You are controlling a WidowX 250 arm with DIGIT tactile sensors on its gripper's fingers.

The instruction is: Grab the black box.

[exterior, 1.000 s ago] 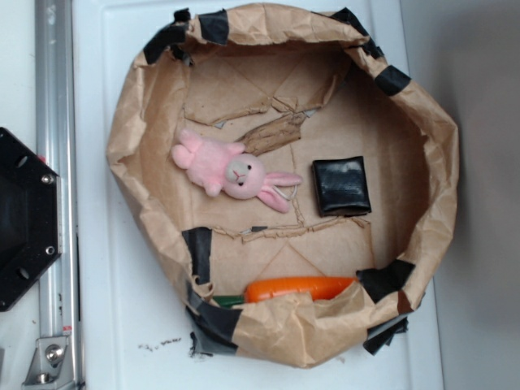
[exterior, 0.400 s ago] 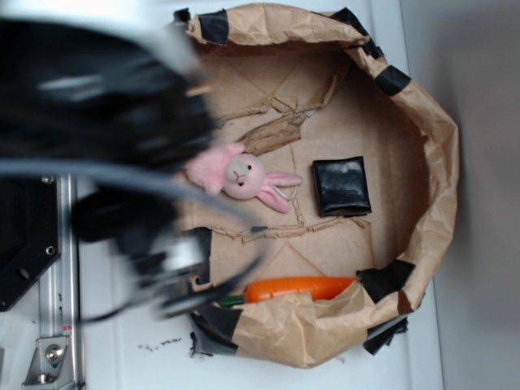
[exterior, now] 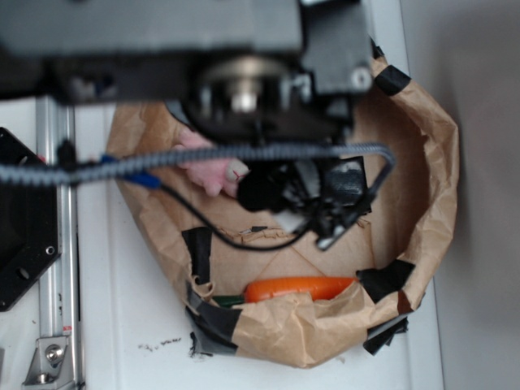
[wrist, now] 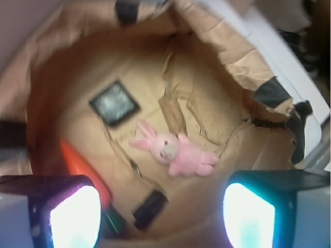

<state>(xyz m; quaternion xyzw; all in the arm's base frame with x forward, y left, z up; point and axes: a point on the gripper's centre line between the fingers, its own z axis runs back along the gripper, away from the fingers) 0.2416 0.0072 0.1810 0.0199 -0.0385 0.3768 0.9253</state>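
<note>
**Black box on the floor of the paper tub, arm overhead**

Black box (wrist: 114, 103): one is counted, lying flat on the brown paper floor of a tub (exterior: 431, 146) formed from crumpled kraft paper. In the exterior view the box (exterior: 351, 180) is largely covered by the arm, and only a glossy corner is seen. One pink plush bunny (wrist: 175, 153) is seen beside the box but apart from it, lying on its back. One orange carrot (exterior: 299, 288) is laid along the tub's near wall, well apart from the box. Several black tape patches (exterior: 197, 250) are fixed around the tub's rim; their full number cannot be counted behind the arm.

The tub is carried on a white worktop (exterior: 122, 317). One black hexagonal plate (exterior: 20, 227) and one aluminium rail (exterior: 55, 268) are seen at the worktop's left edge.

The box is nearly square, so no long axis can be made out; in the wrist view it is turned so that its corners point up, down and sideways, like a diamond.

The gripper (wrist: 160, 214) is held above the tub, and its two lit fingertips (wrist: 75, 217) are set wide apart with nothing between the jaws.
</note>
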